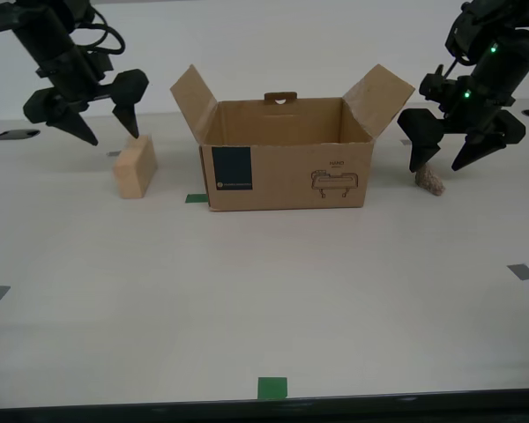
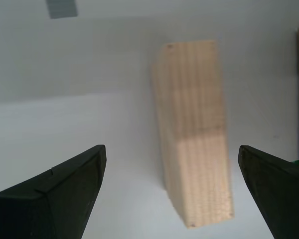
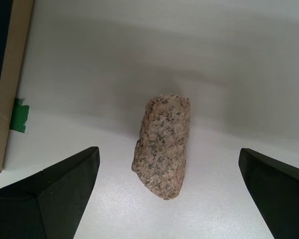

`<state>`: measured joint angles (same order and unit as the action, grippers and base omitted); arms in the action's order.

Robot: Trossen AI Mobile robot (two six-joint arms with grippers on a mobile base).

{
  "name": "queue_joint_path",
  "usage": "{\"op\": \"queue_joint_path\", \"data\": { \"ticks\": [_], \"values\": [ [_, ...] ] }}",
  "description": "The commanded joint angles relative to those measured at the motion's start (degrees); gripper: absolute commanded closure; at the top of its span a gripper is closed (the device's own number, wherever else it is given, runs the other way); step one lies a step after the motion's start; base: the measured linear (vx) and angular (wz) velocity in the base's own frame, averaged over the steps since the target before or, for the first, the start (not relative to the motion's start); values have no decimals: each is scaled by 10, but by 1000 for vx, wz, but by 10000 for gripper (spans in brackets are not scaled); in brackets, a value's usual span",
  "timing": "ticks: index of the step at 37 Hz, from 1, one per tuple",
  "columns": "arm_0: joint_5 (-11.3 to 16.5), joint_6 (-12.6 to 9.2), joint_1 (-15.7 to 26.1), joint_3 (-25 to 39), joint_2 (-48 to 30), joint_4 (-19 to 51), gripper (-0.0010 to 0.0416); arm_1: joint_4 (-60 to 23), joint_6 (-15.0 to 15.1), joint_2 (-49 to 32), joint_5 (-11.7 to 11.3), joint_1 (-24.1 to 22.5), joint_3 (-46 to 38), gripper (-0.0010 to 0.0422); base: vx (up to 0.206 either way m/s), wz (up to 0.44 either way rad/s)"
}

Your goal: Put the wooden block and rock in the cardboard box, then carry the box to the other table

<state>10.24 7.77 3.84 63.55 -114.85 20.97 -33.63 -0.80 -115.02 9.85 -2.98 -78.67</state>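
Our first claw point(image 1: 447, 160) wide open over rock point(image 1: 430, 181), beside box point(image 1: 286, 167). Our second claw point(image 1: 115, 130) open above wooden block point(image 1: 135, 166). Advice: lower straight, centre each piece between fingers, close gently; surface point(image 1: 273, 291) slick.

Hovering over the rock point(image 3: 162, 145) with my first gripper point(image 3: 169, 191), jaws spread wide, the cardboard box point(image 3: 10, 74) edging in alongside.
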Motion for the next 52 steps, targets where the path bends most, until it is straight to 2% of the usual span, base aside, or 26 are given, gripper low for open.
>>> {"op": "queue_joint_path", "data": {
  "ticks": [1, 13, 20, 22, 32, 39, 41, 44, 52],
  "values": [
    [-1, 2, 0, 0, 0, 0, 17, 4, 2, 0, 19, 8, 0, 51, 0, 0],
    [-1, 2, 1, 0, 0, 0, 16, 25, -8, -18, 16, -24, 0, 50, 0, 0],
    [-1, -1, 1, -4, 0, 0, 17, 35, -35, -35, 1, -28, 0, 50, 0, 0],
    [-1, -1, 1, -7, 0, 0, 16, 35, -35, -43, -6, -28, 0, 51, 0, 0],
    [-1, -1, 1, -12, 0, -4, 16, 39, -40, -85, -4, -35, -1, 50, 0, 0],
    [-1, 1, 1, -23, 0, -37, 16, 53, -42, -85, -5, -38, -2, 51, 0, 0],
    [-1, 0, 2, -25, 0, -44, 16, 54, -42, -85, -9, -38, -3, 50, 0, 0],
    [-2, 0, 2, -25, 0, -48, 17, 55, -41, -85, -33, -38, -2, 51, 0, 0],
    [-13, 0, 3, -25, -2, -67, 17, 57, -42, -85, -33, -38, -2, 51, 0, 0]
  ]
}}
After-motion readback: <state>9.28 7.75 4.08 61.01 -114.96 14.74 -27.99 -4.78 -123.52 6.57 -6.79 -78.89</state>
